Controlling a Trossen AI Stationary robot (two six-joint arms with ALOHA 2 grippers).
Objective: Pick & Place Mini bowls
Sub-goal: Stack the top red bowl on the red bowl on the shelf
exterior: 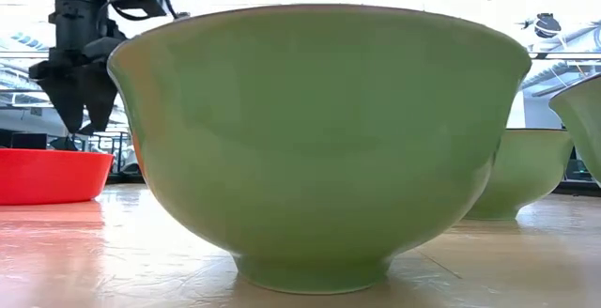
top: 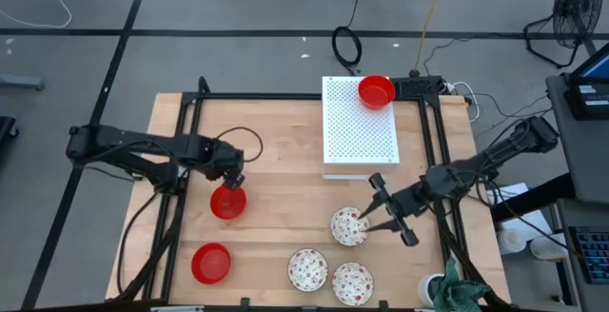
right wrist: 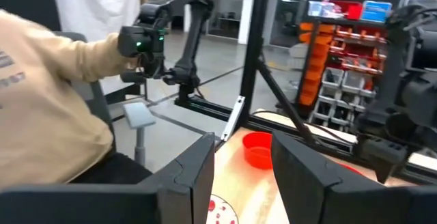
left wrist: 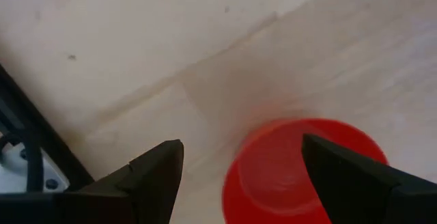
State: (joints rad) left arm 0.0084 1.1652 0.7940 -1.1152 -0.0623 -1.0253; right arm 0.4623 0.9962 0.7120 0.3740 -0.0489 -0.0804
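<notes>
A plain red mini bowl (top: pixel 228 203) stands on the table's left half, and my left gripper (top: pixel 231 175) hangs open just above it, pointing down. In the left wrist view its fingers (left wrist: pixel 153 176) straddle the bowl's (left wrist: pixel 287 173) rim. In the low view the fingertips (exterior: pixel 75 111) stop short of the bowl (exterior: pixel 47 175). My right gripper (top: pixel 373 212) is open and level above a speckled white bowl (top: pixel 348 226), with nothing between its fingers (right wrist: pixel 242 162). Two more speckled bowls (top: pixel 307 269) (top: pixel 352 283) and a second red bowl (top: pixel 210 263) sit near the front edge.
A white perforated board (top: pixel 360 131) lies at the far middle with a third red bowl (top: pixel 376 90) on its far corner. A black frame (top: pixel 190 141) runs around the table. One bowl (exterior: pixel 329 139) fills the low view. A person's sleeve (right wrist: pixel 48 108) shows beyond the table.
</notes>
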